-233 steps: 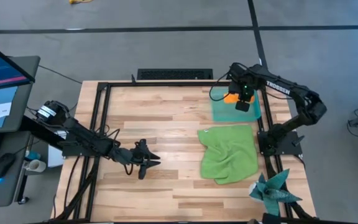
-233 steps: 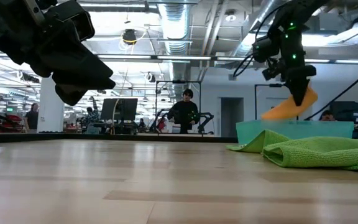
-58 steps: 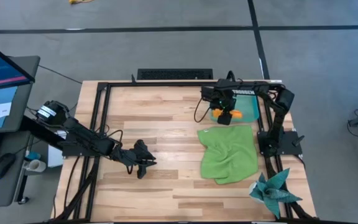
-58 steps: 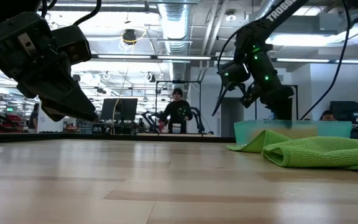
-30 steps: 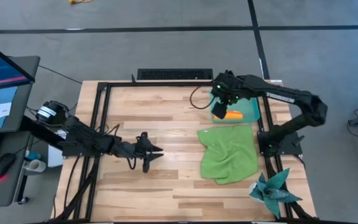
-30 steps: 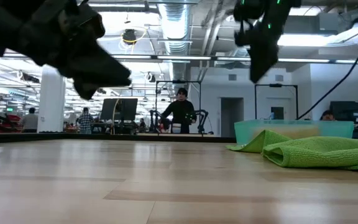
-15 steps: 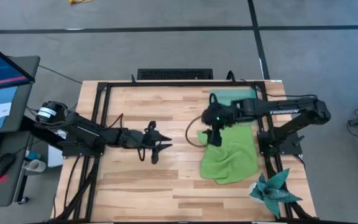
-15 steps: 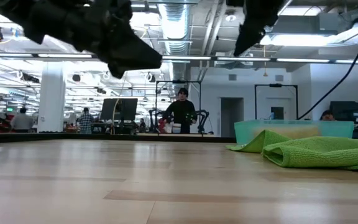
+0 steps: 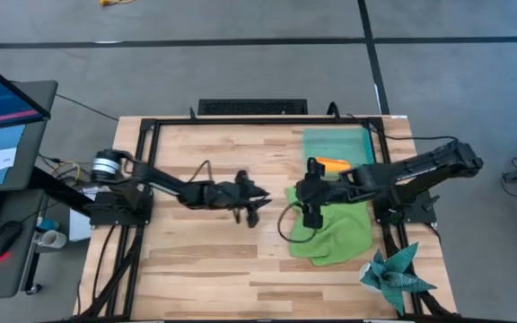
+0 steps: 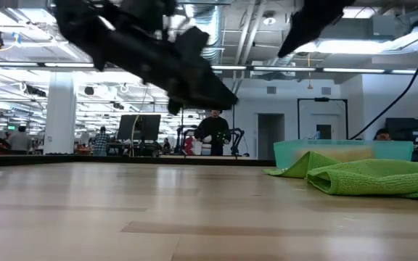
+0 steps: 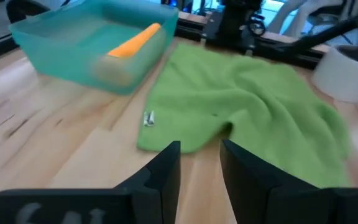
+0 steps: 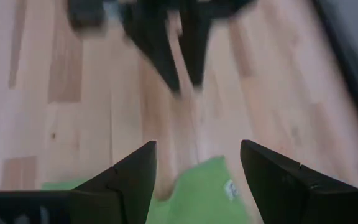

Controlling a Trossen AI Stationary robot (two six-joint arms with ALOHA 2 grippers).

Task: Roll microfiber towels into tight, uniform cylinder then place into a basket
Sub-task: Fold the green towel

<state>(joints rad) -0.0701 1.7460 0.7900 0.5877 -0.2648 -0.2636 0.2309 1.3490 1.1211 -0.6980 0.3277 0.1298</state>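
Lime green, the unrolled towel [image 9: 332,229] lies crumpled on the right part of the wooden table [image 9: 205,251], and we see a small white tag at its left edge in the left wrist view. Just beyond its far edge sits the translucent teal basket [image 9: 355,144], with the orange towel [image 9: 333,164] lying inside it as a roll near the basket's near end.

We find the right gripper [image 9: 310,215] held above the green towel's left edge, its jaws spread wide apart and holding nothing. The left gripper [image 9: 252,205] reaches in from the left, raised above the bare wood just left of the towel, pointing toward it; its jaws stand slightly apart and empty. The two grippers face each other, near but not touching.

At the table's near right corner rests a dark teal spiky plant [image 9: 393,274]. In the low view a person [image 10: 212,134] stands far back in the room.
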